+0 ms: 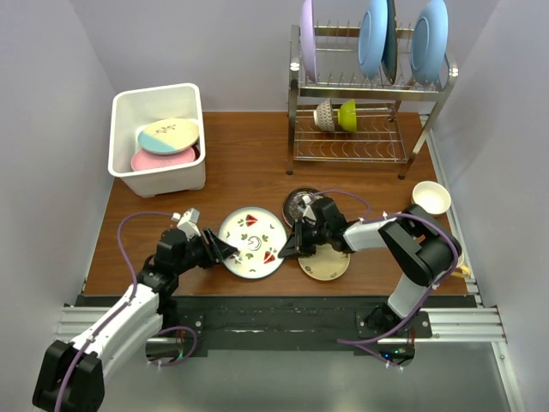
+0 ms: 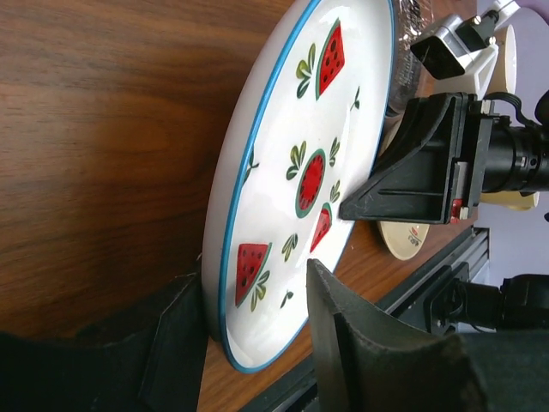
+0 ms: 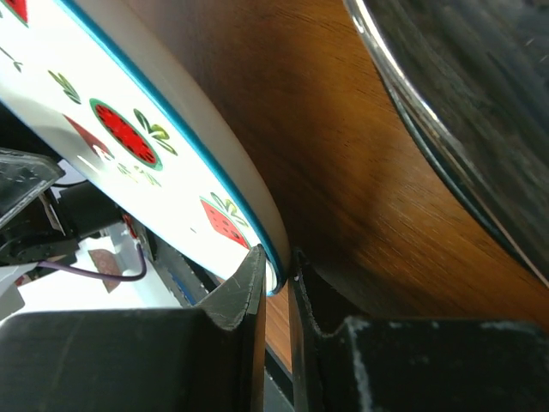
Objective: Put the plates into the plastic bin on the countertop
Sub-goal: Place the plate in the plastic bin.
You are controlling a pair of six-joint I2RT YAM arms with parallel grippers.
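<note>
Right tool (image 3: 276, 259) pinching fruit plate (image 3: 129, 146) rim, dark glass plate (image 3: 467, 94) cut off

Bright even light, soft shadows; glare streaks the dark glass plate's (image 3: 463, 103) rim.

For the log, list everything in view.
counter: one, brown
bin: one, white, far left
blue-and-cream plate: one, in bin
pink plate: one, beneath it
fruit plate: one, white, centre
glass plate: one, dark, beside it
cream plate: one, near edge
bowl: one, cream, right side
rack: one, steel, far right
lilac plate: one, rack top
blue plates: three, rack top
rack bowls: two, cream, green, lower tier
left fingers: open around fruit plate's rim
right fingers: shut on its rim
</note>
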